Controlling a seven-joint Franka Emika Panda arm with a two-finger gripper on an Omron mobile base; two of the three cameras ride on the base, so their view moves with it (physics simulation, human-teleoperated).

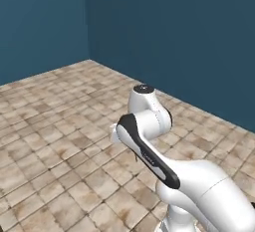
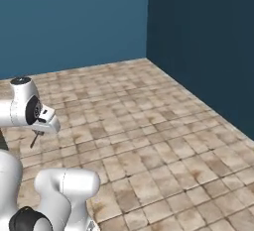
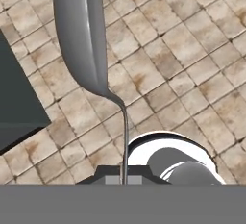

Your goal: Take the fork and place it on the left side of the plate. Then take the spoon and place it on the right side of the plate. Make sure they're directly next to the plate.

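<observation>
Left base view: one white arm [image 1: 164,161] rises from the lower right and folds over a tiled floor [image 1: 55,126] that meets two blue walls [image 1: 174,32]. Right base view: the same arm enters at lower left; at its end one gripper [image 2: 37,132] points down, and one thin dark rod, probably the spoon [image 2: 34,139], hangs from it above the floor. Hand view: one spoon, its oval bowl up and away from the camera, thin handle running down between the two fingertips [image 3: 106,175], which are closed on it; one dark slab [image 3: 19,107] lies at the left edge over the tiles.
</observation>
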